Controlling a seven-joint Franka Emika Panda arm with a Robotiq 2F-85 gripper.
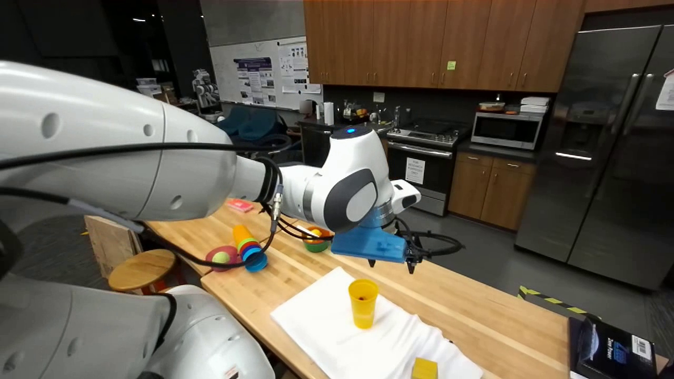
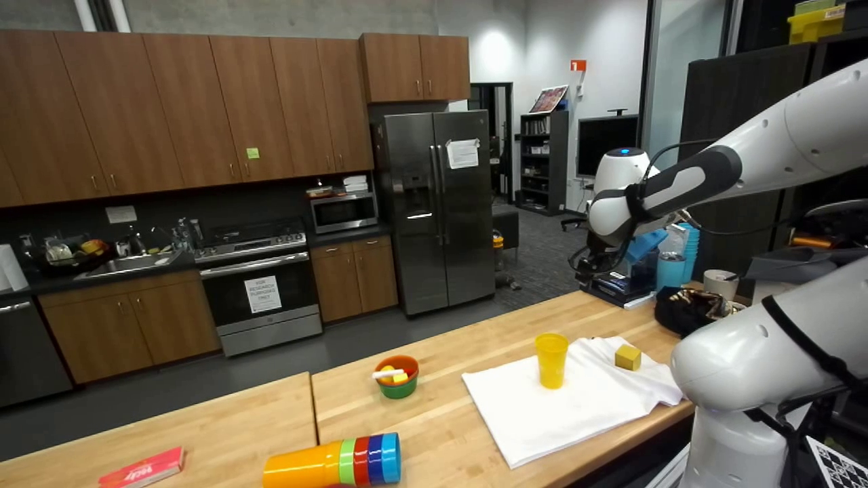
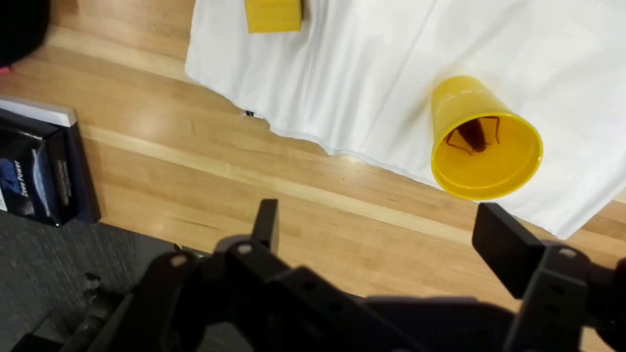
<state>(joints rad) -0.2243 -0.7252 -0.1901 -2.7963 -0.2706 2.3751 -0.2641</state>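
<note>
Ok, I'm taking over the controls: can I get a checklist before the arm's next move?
Black two-fingered claw open, holding nothing: ok.
Tapered yellow plastic-looking cup upright on the white cloth: ok.
Cup empty: not ok, dark reddish insect-shaped object inside.
Insect-shaped object fake: cannot tell.
Claw centred over cup: not ok, offset in the wrist view.
White cloth flat: not ok, wrinkled near the yellow cube-shaped block.

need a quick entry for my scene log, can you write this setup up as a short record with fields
grip: hand open, holding nothing, raised clear of the wooden table
nearest thing in wrist view: yellow cup, upright on a white cloth
inside it: dark insect-like object
also on cloth: yellow block
elsewhere on table: nested colored cups lying on their side; orange-and-green bowl holding small items
</note>
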